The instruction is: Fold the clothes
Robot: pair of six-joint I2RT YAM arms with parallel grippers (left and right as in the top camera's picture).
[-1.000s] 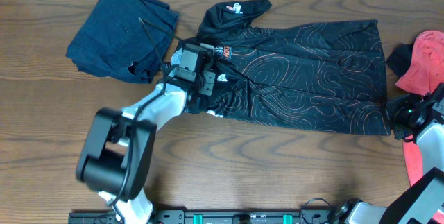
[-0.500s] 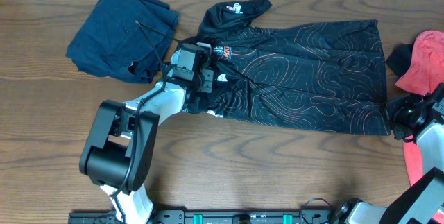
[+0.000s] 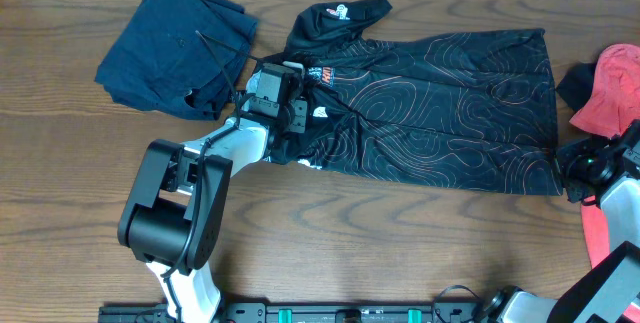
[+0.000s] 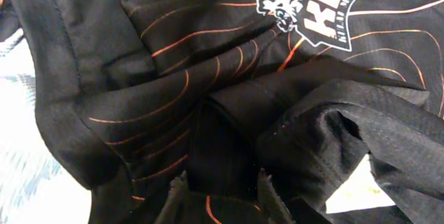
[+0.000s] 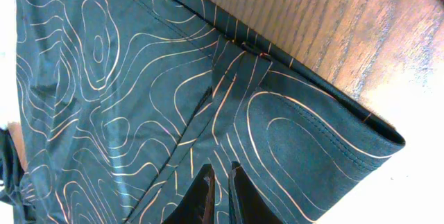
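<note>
Seemingly to stretch it flat, the part-open left gripper (image 4: 227, 195) is poised over the jersey (image 3: 440, 113) at nine o'clock, the closed right gripper (image 5: 220, 182) at four.

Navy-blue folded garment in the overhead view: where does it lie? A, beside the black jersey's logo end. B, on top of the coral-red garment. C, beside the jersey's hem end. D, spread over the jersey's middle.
A: the navy-blue garment sits at the upper left of the view, next to the logo end of the black jersey, while the coral-red garment lies at the far opposite side.
</note>
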